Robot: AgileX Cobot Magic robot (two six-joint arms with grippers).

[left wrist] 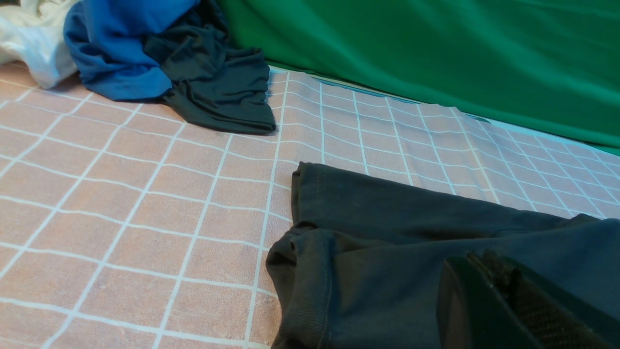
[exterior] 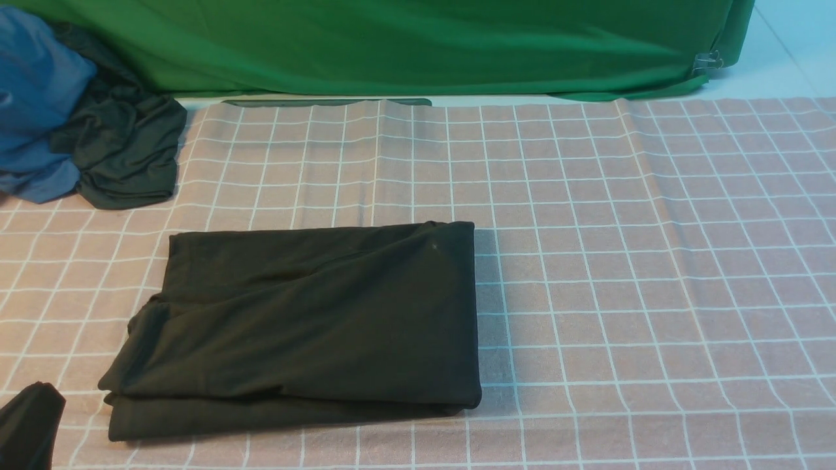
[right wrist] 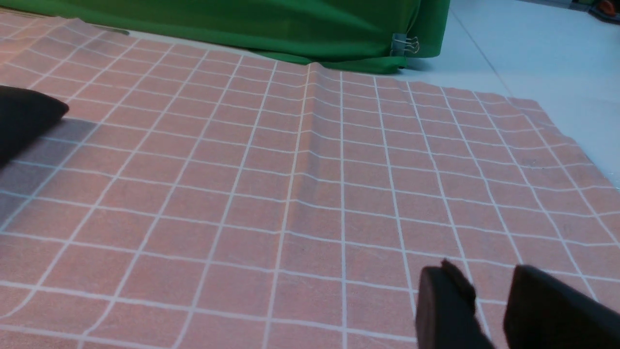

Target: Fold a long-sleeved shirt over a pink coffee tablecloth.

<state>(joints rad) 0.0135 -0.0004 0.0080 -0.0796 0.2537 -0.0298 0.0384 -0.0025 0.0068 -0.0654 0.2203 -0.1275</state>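
The long-sleeved shirt [exterior: 300, 320] lies folded into a dark rectangle on the pink coffee tablecloth [exterior: 620, 261], left of centre. No lettering or neck tag shows. My left gripper [exterior: 29, 424] is raised at the near left corner, apart from the shirt's near left edge. In the left wrist view its jaws [left wrist: 499, 264] are pressed together with nothing between them, and the shirt [left wrist: 411, 242] lies beyond them. My right gripper [right wrist: 489, 291] is open and empty over bare tablecloth [right wrist: 290, 194]. Only a corner of the shirt [right wrist: 24, 116] shows in that view. The right gripper is outside the front view.
A smaller dark garment [exterior: 124, 150] bunched with blue cloth [exterior: 36, 98] lies at the far left. Green fabric [exterior: 392, 46] hangs along the back, held by a clip [exterior: 708, 62] at its right end. The tablecloth's right edge [right wrist: 571, 145] meets pale table surface.
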